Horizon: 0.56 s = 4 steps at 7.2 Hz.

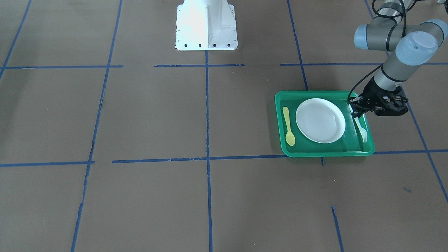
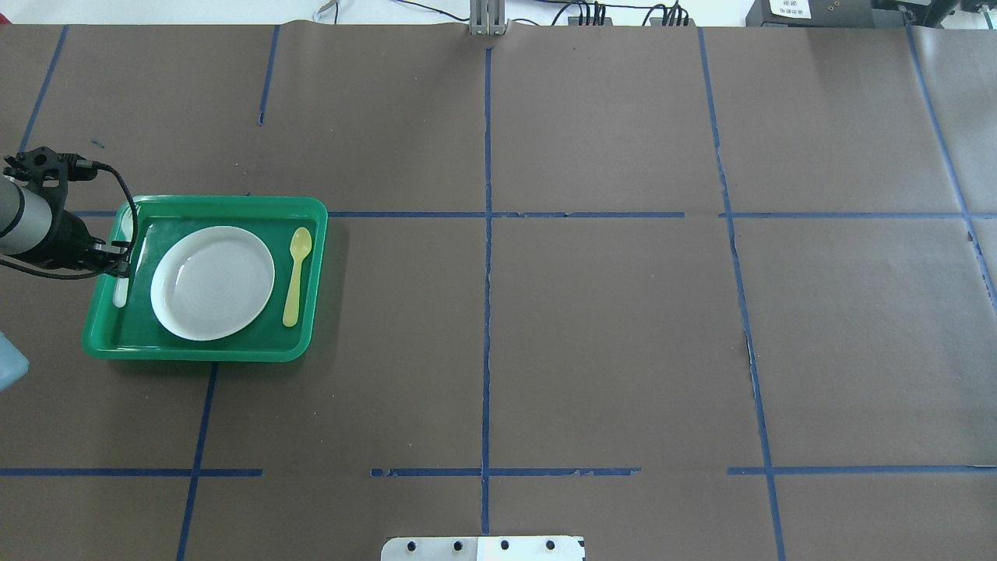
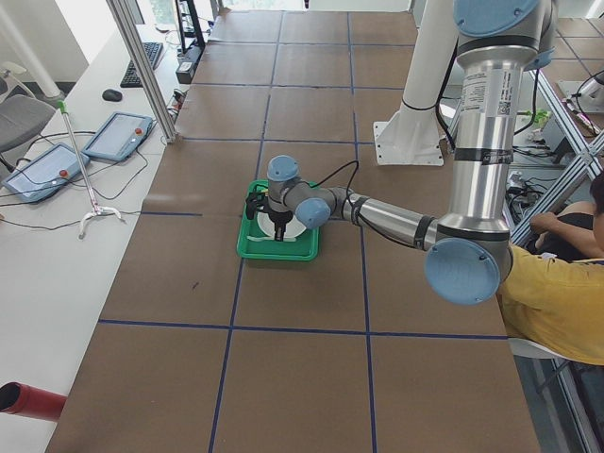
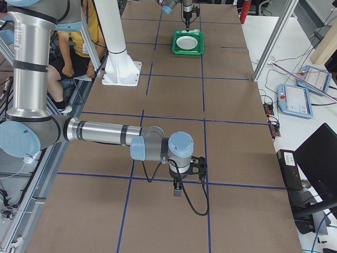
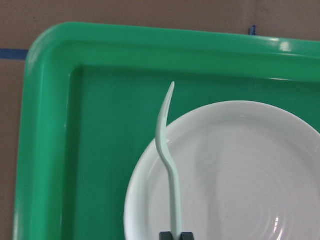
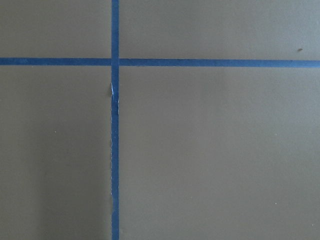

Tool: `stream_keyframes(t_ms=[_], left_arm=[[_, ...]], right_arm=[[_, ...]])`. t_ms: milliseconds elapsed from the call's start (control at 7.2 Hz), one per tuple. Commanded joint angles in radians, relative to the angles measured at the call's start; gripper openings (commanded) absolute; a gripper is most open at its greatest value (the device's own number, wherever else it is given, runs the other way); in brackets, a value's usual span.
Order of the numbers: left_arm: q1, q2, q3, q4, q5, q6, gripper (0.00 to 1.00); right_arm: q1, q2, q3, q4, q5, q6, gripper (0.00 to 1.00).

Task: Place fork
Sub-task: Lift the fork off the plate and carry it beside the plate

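Pinching fork (image 5: 173,200), seemingly; wrist, front and top views.

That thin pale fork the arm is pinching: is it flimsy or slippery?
Likely light and slightly bendy: the slim, pale translucent plastic fork is very thin. Its smooth look suggests it might swivel in the left gripper, which pinches the handle partway along.

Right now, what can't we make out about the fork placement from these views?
- Whether the fork touches the tray: the left wrist view sees it edge-on, and it is too small in the other views.
- Tine count: edge-on in the left wrist view, tiny elsewhere.
- left hand: only its fingertips show, cut off by the left wrist view's bottom edge.
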State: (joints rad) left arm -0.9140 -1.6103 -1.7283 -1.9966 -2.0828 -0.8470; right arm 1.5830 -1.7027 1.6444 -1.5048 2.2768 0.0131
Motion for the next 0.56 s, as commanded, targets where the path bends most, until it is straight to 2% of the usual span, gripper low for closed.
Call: stream_keyframes(t_ms=[0, 417], left_arm=[[0.004, -0.01, 0.036, -0.002, 0.0, 0.008, 0.0], [0.004, -0.008, 0.036, -0.03, -0.002, -0.003, 0.0]], right_arm=[[0.0, 0.0, 0.0, 0.0, 0.001, 0.001, 1.0], [0.0, 0.0, 0.0, 0.0, 0.001, 0.001, 1.0]])
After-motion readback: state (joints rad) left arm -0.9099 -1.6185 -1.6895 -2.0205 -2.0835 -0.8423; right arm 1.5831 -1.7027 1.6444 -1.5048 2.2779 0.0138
